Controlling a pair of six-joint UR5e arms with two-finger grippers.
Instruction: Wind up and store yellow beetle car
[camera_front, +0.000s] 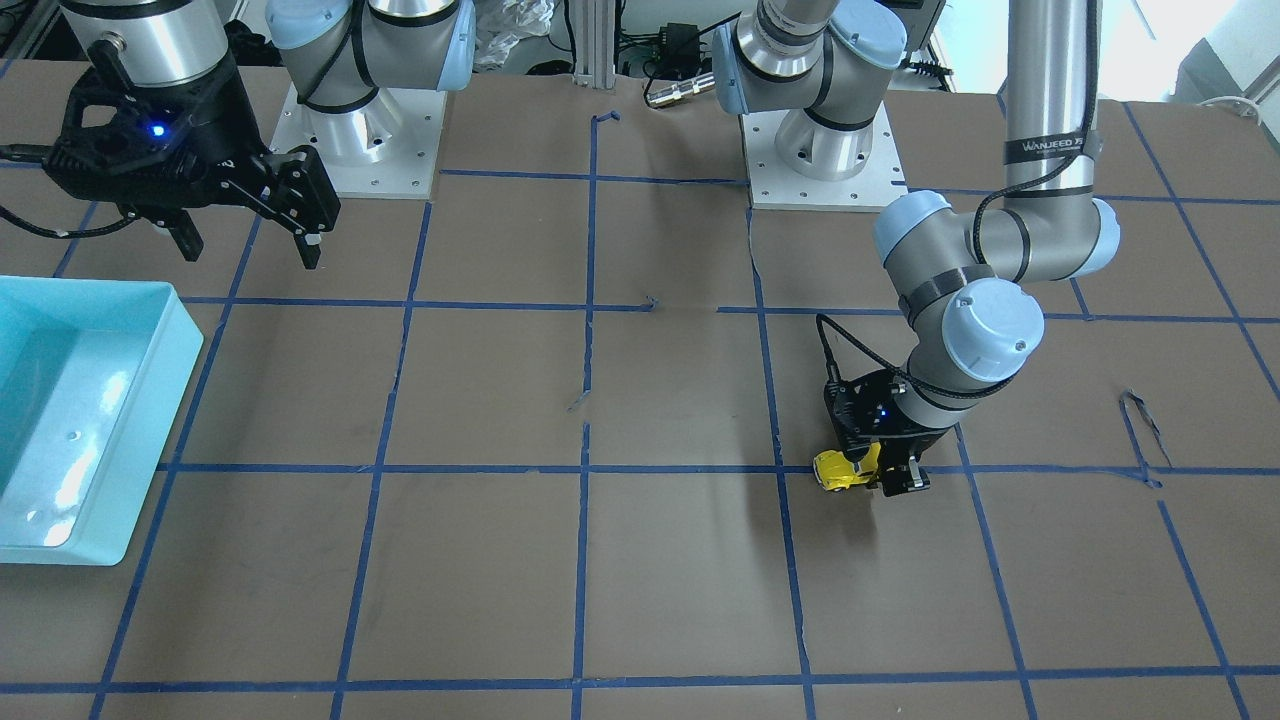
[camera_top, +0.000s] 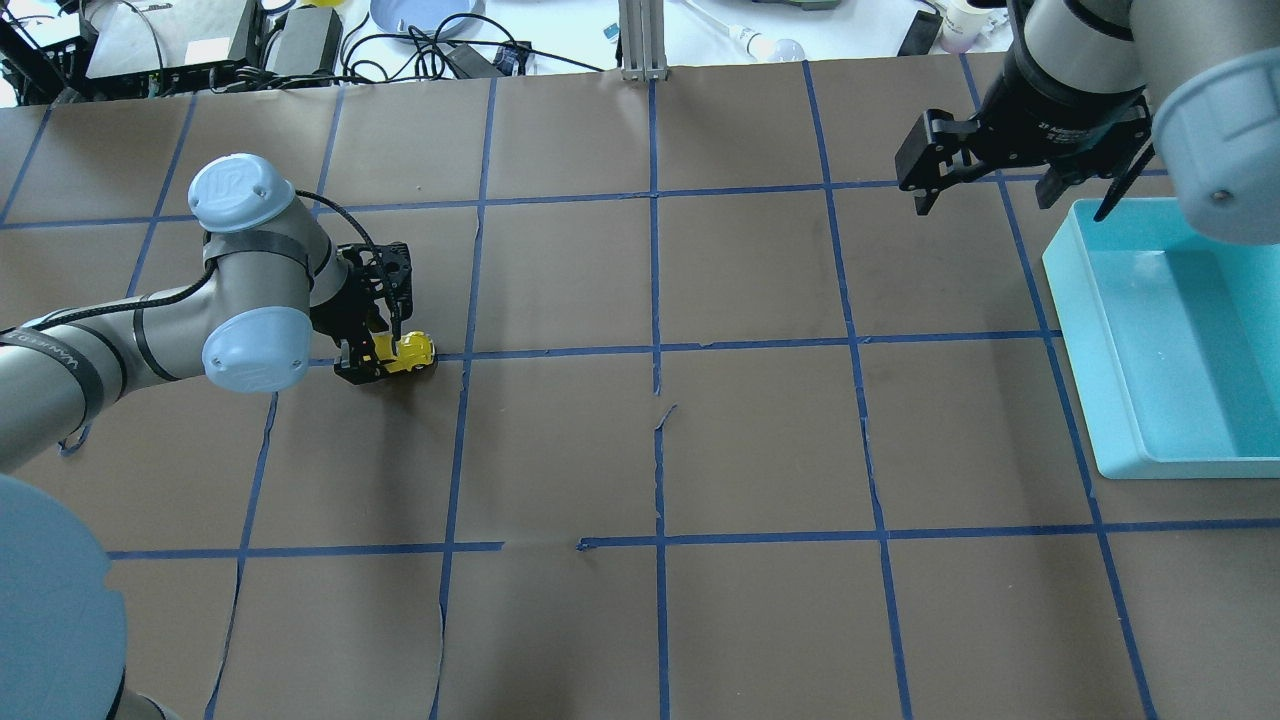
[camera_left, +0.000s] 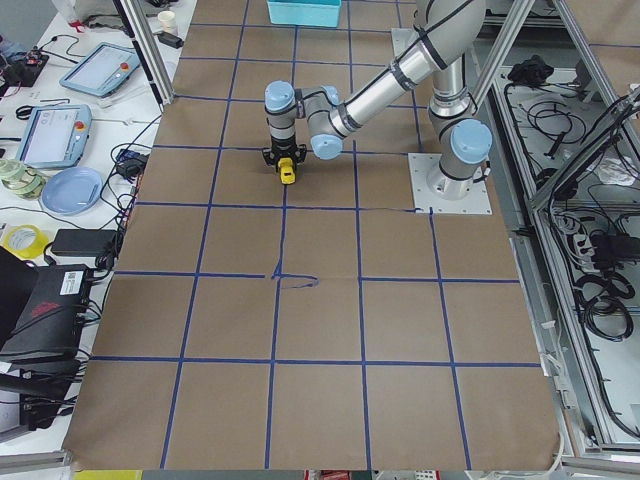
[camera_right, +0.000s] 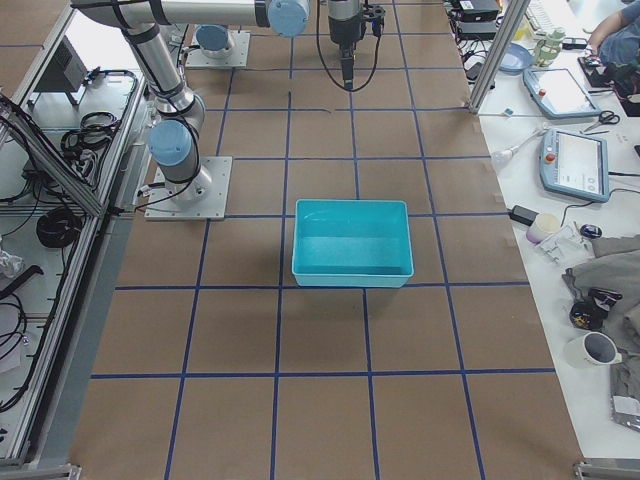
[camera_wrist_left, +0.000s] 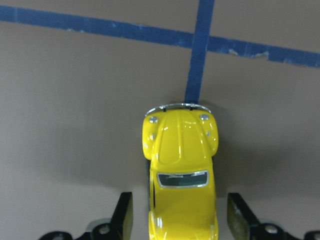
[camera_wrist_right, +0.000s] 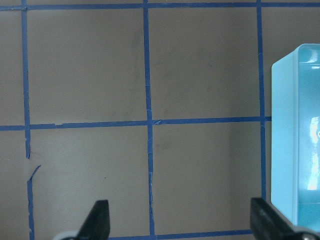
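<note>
The yellow beetle car (camera_wrist_left: 181, 170) stands on the brown table on a blue tape line, nose pointing away from the wrist camera. My left gripper (camera_wrist_left: 180, 212) is down at table level and straddles the car's rear; the jaws are open, with a gap on each side of the car. The car (camera_top: 412, 352) sticks out of the left gripper (camera_top: 372, 362) in the overhead view, and it shows in the front view (camera_front: 838, 472) too. My right gripper (camera_top: 1010, 200) hangs open and empty above the table beside the bin.
A light blue bin (camera_top: 1075, 330) stands at the table's right side and is empty; it also shows in the front view (camera_front: 150, 420) and in the right wrist view (camera_wrist_right: 282, 140). Blue tape lines grid the brown paper.
</note>
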